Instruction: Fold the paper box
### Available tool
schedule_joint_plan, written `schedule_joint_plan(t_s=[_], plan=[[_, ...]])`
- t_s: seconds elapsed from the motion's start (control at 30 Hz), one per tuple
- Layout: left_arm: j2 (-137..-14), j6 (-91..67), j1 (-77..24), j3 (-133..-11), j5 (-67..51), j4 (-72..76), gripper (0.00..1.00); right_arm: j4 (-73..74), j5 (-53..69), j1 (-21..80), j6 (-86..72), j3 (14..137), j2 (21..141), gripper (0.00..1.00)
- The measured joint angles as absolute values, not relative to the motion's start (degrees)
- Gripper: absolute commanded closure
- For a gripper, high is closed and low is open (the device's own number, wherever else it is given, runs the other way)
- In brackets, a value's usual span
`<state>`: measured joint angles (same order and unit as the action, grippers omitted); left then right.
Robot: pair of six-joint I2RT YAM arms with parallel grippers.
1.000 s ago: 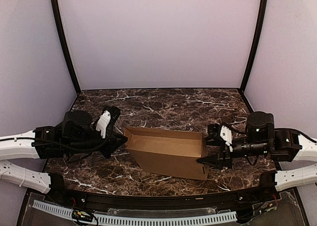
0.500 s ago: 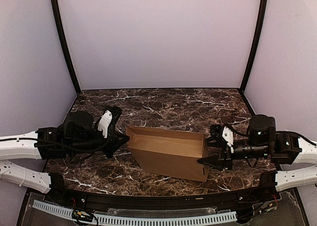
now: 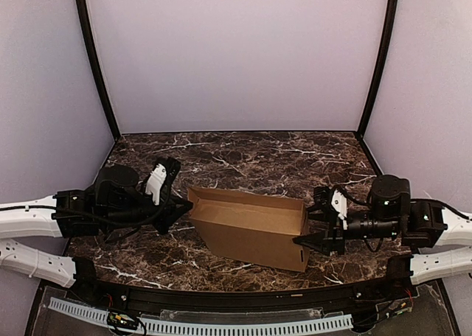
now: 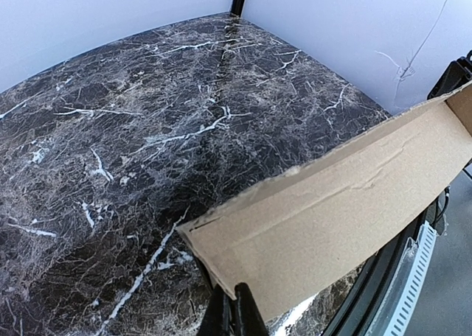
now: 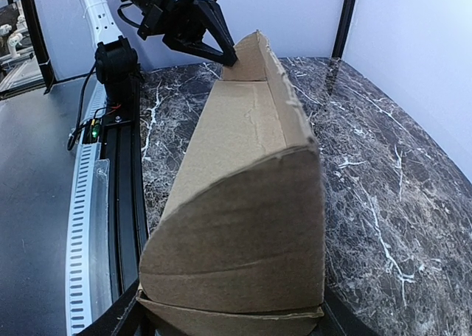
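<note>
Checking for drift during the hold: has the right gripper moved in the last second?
Yes, slightly. In the top view the right gripper has shifted toward the near edge of the marble table.

- Paper box (image 3: 251, 229): plain brown cardboard inside and out. The cut edges are a paler tan and the shaded inner walls a darker brown.
- Bench (image 3: 258, 152): marble pattern, dark brown to black, with white and grey veins running all over it.
- Left hand (image 3: 187, 205): black, with a white piece on its upper side.
- Right hand (image 3: 307, 218): black, likewise with one white piece.
- Arms (image 3: 29, 222): white shells, with black joints and black cables.
- Walls (image 3: 236, 56): plain pale lilac.
- Corner posts (image 3: 94, 63): black.
- Toothed strip (image 3: 221, 326) along the near edge: white, set against a black rail.
</note>
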<state>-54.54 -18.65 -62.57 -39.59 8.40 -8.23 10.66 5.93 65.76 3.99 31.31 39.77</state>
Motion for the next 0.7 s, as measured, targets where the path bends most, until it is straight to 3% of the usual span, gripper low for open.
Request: schedule_joint_plan(t_s=[0.7], plan=[[-52.51,-18.68,-62.92,-38.72,7.40,-12.69,0.99,6.59,3.73,67.94,3.84,28.56,39.40,0.60]])
